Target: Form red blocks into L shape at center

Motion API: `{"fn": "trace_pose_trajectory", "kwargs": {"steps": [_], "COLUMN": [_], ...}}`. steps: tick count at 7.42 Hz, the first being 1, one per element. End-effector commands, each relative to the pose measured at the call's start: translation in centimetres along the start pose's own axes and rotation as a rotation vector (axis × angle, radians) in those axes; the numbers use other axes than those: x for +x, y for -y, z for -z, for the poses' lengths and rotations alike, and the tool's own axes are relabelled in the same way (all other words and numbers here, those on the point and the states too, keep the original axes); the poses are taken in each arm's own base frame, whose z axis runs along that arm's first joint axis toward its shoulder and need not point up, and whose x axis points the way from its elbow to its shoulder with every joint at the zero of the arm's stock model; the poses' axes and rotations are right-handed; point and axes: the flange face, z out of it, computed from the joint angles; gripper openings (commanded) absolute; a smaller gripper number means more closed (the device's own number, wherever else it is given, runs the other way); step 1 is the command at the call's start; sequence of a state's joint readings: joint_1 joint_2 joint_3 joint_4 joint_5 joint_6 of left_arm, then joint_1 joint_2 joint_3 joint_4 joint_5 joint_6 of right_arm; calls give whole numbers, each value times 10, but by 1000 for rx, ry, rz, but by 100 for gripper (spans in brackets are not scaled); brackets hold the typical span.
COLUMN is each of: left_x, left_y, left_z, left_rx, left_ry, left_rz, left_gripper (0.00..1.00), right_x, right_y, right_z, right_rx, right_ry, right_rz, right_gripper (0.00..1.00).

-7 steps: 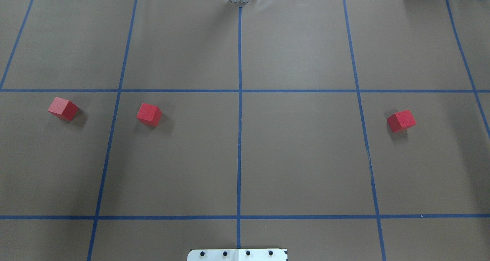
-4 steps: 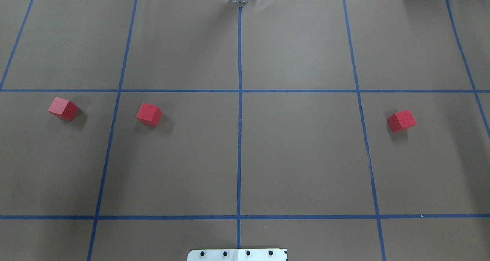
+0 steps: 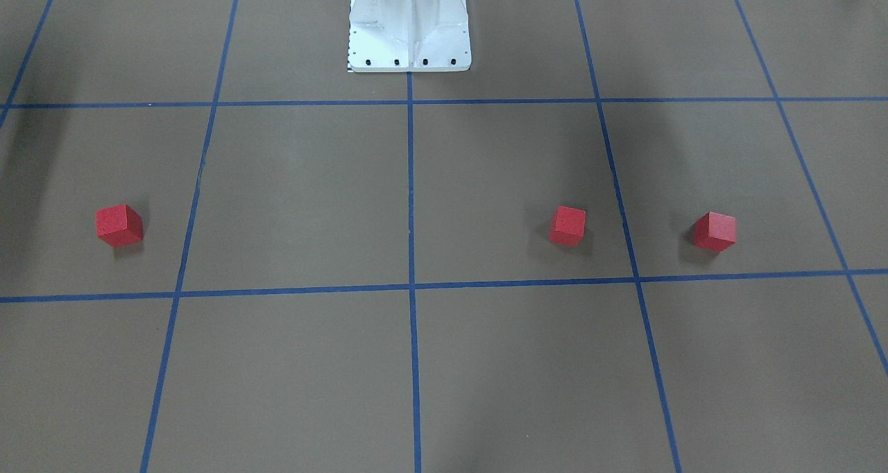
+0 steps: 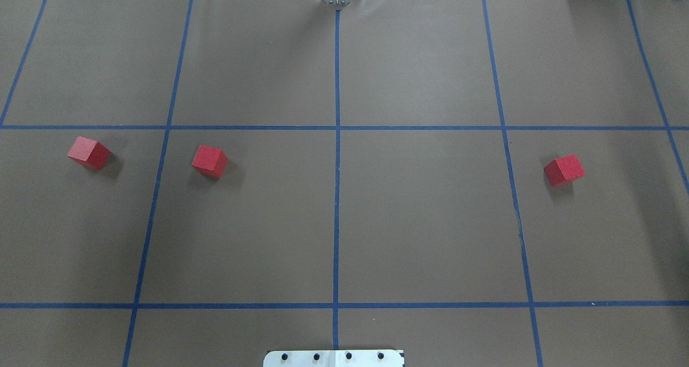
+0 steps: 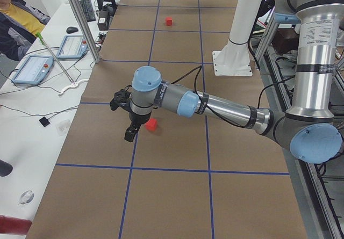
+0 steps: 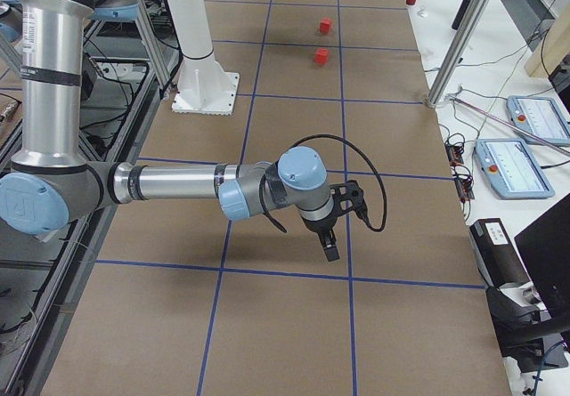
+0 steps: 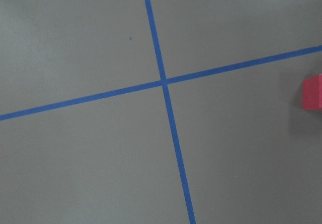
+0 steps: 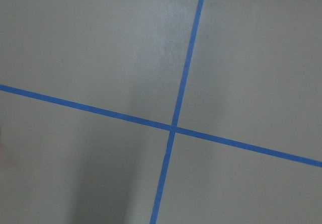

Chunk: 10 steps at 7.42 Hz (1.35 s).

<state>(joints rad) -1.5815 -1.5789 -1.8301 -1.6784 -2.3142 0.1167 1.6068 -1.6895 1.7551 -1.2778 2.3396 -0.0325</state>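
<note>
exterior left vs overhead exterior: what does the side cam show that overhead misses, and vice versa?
Only exterior left: the left arm stretched over the table, its gripper close to one red block, a person and tablets on the side bench.
Only overhead: all three blocks, the far-left block, inner-left block and right block, none at the center line; no arm in frame.
Both: brown paper with blue tape grid.

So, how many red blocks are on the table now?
3. The far-left block lies in the outer left square, the left block in the left central square, the right block in the outer right square. None seems hidden.
</note>
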Motion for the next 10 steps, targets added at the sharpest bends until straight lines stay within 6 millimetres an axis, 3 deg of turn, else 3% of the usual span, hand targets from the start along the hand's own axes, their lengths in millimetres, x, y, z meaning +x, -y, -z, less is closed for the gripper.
{"fn": "trace_pose_trajectory", "kwargs": {"steps": [1,2,3,5,7,9,10], "left_x": [-3,1,-7,-8,-8,-8,-8], "left_y": [5,10,4,4,4,4,3], "left_z": [-2,1,-9,-29,-30,-30,-31], "left_rx": [14,60,69,79,80,80,79], "left_ry": [1,7,6,-5,-5,-6,-7], "left_rz": [-13,-55,-68,-104,-105,-106,-107], "left_gripper": [100,100,100,100,100,100,100], "right_x": [4,-14,-42,-112,-181,-249,-258], "right_y": [-1,10,48,56,54,63,60], "right_z": [-6,-18,-29,-89,-142,-162,-165], "right_rx": [33,18,20,-81,-152,-156,-158], "right_ry": [13,32,56,90,46,65,82], "right_rz": [22,35,93,135,114,-12,-17], "right_gripper": [100,100,99,99,99,99,99]}}
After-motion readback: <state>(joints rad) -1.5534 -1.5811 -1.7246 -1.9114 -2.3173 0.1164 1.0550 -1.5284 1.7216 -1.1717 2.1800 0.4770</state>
